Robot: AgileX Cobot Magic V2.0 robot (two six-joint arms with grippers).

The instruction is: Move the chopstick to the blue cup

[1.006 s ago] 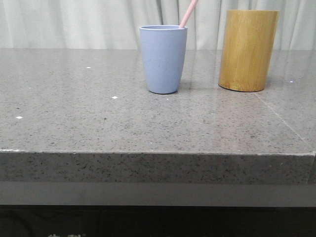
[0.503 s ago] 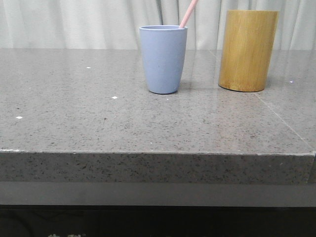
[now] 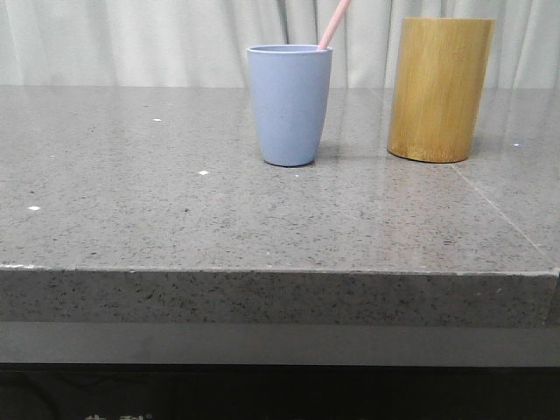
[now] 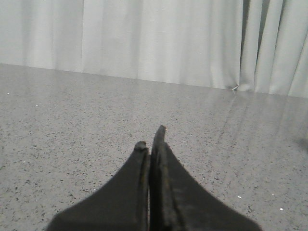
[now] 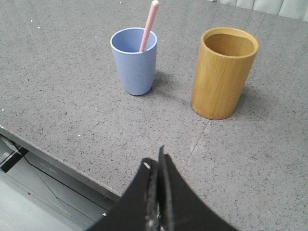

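The blue cup (image 3: 290,105) stands upright on the grey stone table, and it also shows in the right wrist view (image 5: 135,61). A pale pink chopstick (image 3: 333,24) leans inside it, its top sticking out above the rim (image 5: 148,26). Neither gripper shows in the front view. My left gripper (image 4: 150,137) is shut and empty, low over bare table. My right gripper (image 5: 155,159) is shut and empty, above the table's front edge, well short of the cup.
A taller yellow-brown bamboo cylinder (image 3: 439,89) stands right of the blue cup; in the right wrist view (image 5: 223,72) its inside looks empty. White curtains hang behind the table. The table's front edge (image 3: 280,271) drops off towards me.
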